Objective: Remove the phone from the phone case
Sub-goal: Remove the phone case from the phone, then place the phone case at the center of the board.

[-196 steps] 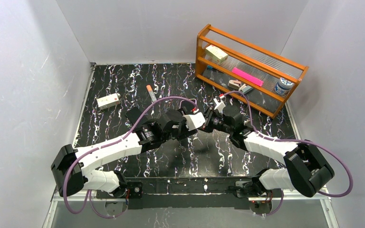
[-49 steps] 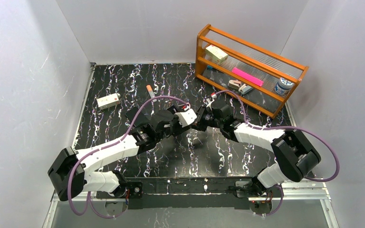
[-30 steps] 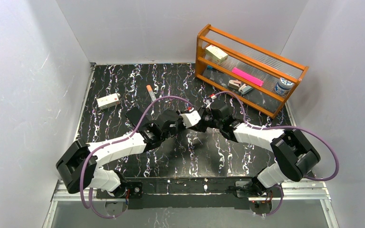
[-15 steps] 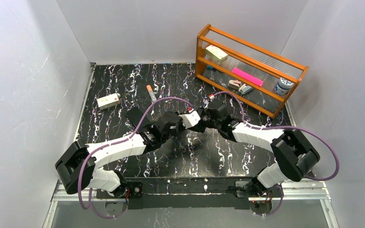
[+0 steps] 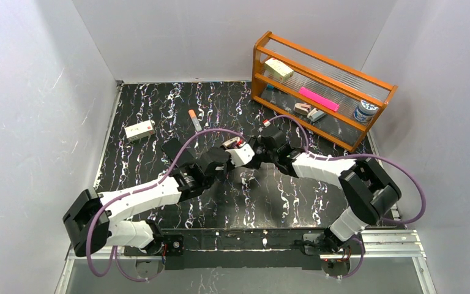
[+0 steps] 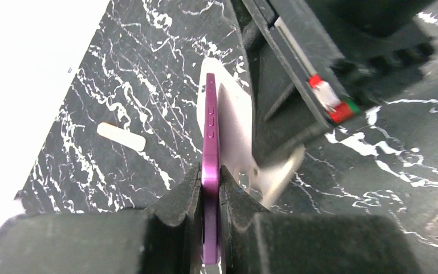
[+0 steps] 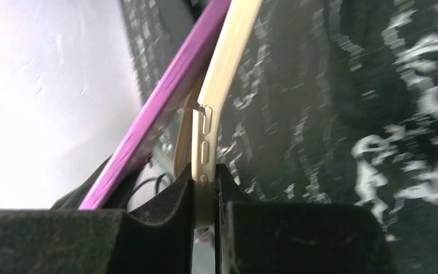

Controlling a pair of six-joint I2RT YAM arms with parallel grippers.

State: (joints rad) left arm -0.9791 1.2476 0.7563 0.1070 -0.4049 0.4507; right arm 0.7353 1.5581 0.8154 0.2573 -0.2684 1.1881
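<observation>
In the left wrist view the purple phone (image 6: 210,142) stands edge-on, and my left gripper (image 6: 210,172) is shut on its lower end. The cream phone case (image 6: 235,123) lies against its right face and splays away from it lower down. In the right wrist view my right gripper (image 7: 205,181) is shut on the case (image 7: 219,74) at its button edge, and the phone (image 7: 165,108) leans off to the left, parted from the case at this end. From above, both grippers meet over mid-table around the pale case (image 5: 242,154).
A wooden rack (image 5: 318,86) stands at the back right, holding a pink item (image 5: 318,98), a pale box (image 5: 278,68) and a tape roll (image 5: 364,111). A white box (image 5: 139,130) and a small tube (image 5: 193,118) lie at the left, and a flat black object (image 5: 175,150) sits beside the left arm.
My left gripper has closed on the phone. Both grippers, with phone and case between them, have shifted a little to the left, and the right arm has stretched out further.
</observation>
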